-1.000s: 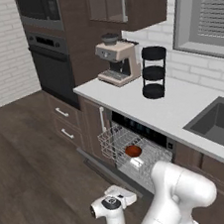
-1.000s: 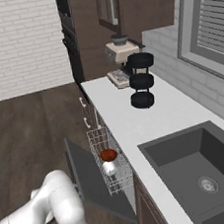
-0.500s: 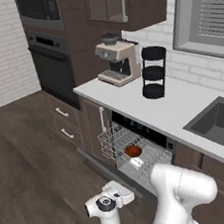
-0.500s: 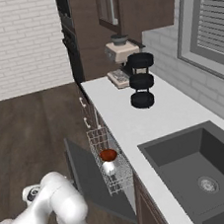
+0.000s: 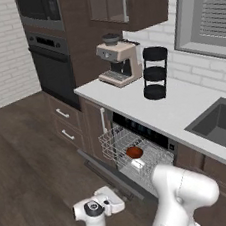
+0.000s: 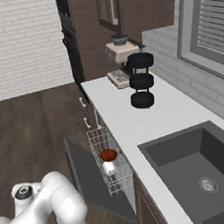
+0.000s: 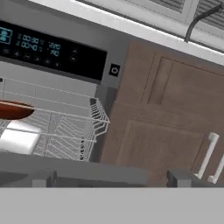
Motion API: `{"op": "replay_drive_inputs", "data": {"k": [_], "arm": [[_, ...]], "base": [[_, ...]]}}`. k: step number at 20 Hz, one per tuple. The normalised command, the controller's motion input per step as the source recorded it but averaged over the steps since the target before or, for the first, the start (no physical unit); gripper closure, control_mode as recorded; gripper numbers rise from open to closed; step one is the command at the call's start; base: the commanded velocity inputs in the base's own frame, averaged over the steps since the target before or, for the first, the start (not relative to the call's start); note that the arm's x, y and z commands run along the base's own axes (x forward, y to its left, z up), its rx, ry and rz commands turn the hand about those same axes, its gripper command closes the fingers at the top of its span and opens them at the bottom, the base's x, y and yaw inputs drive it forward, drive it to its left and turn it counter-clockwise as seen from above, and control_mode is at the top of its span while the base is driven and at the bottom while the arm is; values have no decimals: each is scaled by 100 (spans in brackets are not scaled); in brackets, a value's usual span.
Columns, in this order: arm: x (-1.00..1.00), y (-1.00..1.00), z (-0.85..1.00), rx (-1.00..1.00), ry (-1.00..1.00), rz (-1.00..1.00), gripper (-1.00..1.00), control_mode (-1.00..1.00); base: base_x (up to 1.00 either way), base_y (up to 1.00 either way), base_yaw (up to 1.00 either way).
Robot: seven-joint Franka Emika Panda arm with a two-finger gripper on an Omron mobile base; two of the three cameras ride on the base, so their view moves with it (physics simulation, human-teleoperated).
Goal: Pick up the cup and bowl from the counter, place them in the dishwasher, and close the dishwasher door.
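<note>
Standing beside the open dishwasher [image 5: 140,149], I see the bowl [image 5: 134,152] and the cup [image 5: 137,163] already sitting in the pulled-out white wire rack [image 6: 110,166], the bowl dark red-brown and upright, the cup lying just beside it on the nearer side. On the pale counter [image 5: 149,107] nothing of the task is left; a coffee machine [image 5: 116,60] and a black three-tier stand [image 5: 154,73] stand on it, and the sink [image 6: 200,165] lies further along.

What remains, by my reckoning, is the door [image 6: 95,183], which hangs dropped open below the rack, a flat dark panel. The arm is bent low over the floor in front of it, with the claw [image 7: 111,178] down near the door's level and looking at the black control strip [image 7: 52,46] and the brown cabinet front [image 7: 166,118] next to it. Its two dark tips [image 7: 43,178] stand well apart at the bottom of the hand view, holding nothing.

That door should be stiff and hinged at the bottom, probably fairly heavy, with no handle that I can make out. Pushing up from under its free outer edge looks the sensible hold. The rack still juts out over the door, so it may need to slide in first, or the crockery could rattle.
</note>
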Motion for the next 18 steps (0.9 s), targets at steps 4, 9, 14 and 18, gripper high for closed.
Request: {"op": "replay_drive_inputs", "data": {"k": [4,9,14,18], "arm": [[82,46,-100,0,0,0,-100,-100],[73,94,-98,-14,7,0,-100,-100],[79,29,-95,-11,20,-8,-100,-100],[95,-44,-100,-15,15,-30,-100,-100]], "base": [[0,0,0],[0,0,0],[0,0,0],[0,0,0]]}}
